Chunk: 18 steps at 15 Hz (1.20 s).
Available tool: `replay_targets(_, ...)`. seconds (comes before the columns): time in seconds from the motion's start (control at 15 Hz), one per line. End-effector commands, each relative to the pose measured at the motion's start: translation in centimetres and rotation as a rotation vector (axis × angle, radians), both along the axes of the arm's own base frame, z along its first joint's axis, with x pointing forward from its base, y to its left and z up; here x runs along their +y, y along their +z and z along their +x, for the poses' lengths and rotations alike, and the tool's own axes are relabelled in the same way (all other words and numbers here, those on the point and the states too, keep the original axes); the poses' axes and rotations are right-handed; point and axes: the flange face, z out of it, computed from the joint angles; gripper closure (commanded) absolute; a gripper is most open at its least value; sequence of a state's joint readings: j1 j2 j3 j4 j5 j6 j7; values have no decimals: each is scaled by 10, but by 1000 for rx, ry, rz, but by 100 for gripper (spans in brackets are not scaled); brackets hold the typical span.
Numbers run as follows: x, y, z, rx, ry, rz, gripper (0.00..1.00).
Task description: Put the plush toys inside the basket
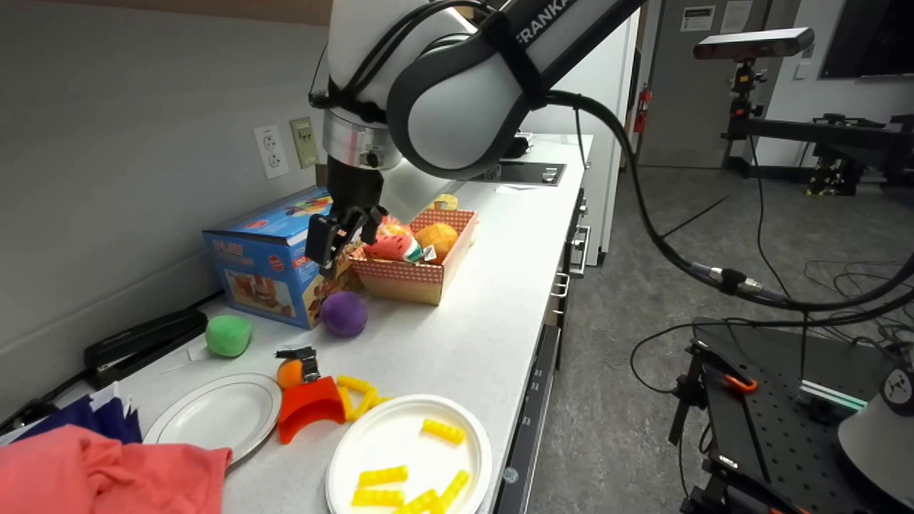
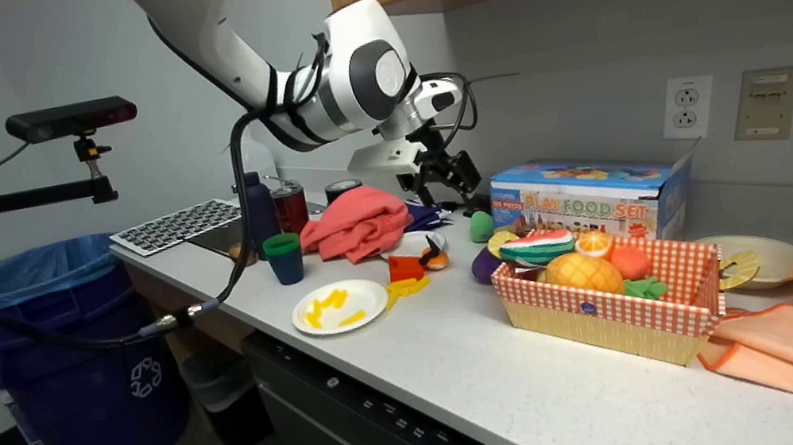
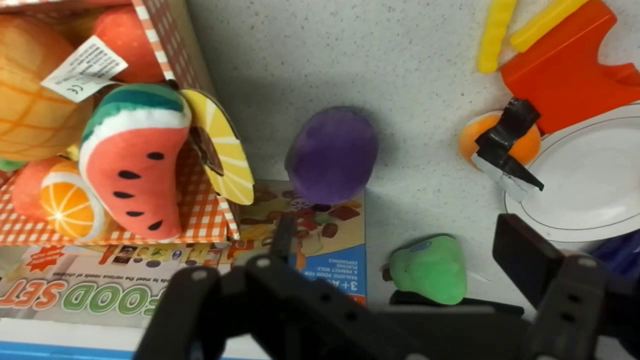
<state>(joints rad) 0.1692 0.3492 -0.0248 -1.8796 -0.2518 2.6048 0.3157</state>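
A basket (image 1: 403, 282) with a red-checked lining holds plush fruit: a pineapple (image 2: 582, 273), a watermelon slice (image 3: 137, 165), an orange slice (image 3: 70, 210) and red toys. A yellow slice (image 3: 225, 150) hangs over the basket's end. A purple plush toy (image 3: 334, 155) lies on the counter between basket and pear. A green pear (image 3: 430, 270) lies farther from the basket. An orange toy (image 3: 475, 140) with black strips lies by the plates. My gripper (image 2: 446, 194) is open and empty, raised above the counter. In the wrist view its spread fingers (image 3: 395, 222) frame the pear below.
A blue play food box (image 1: 260, 282) stands against the wall beside the basket. A red holder (image 1: 310, 407), yellow sticks and a white plate (image 2: 345, 324) lie near the counter's front edge. A black stapler (image 1: 143, 339) lies behind the pear. A coral cloth (image 2: 356, 221) is heaped farther along.
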Motion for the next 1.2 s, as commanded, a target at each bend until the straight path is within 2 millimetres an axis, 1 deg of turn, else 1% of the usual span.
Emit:
replay_targets(0.0, -2, 1, 0, 1, 1, 0, 0)
replay_targets(0.07, -1, -4, 1, -2, 5, -4, 0)
replay_targets(0.2, -2, -14, 10, -1, 2, -6, 0)
replay_targets(0.53, -2, -38, 24, 14, 18, -41, 0)
replay_targets(0.73, 5, -45, 38, 13, 17, -40, 0)
replay_targets(0.87, 7, -49, 47, 7, 13, -36, 0)
replay_targets(1.13, 1, -61, 64, -7, -12, -40, 0)
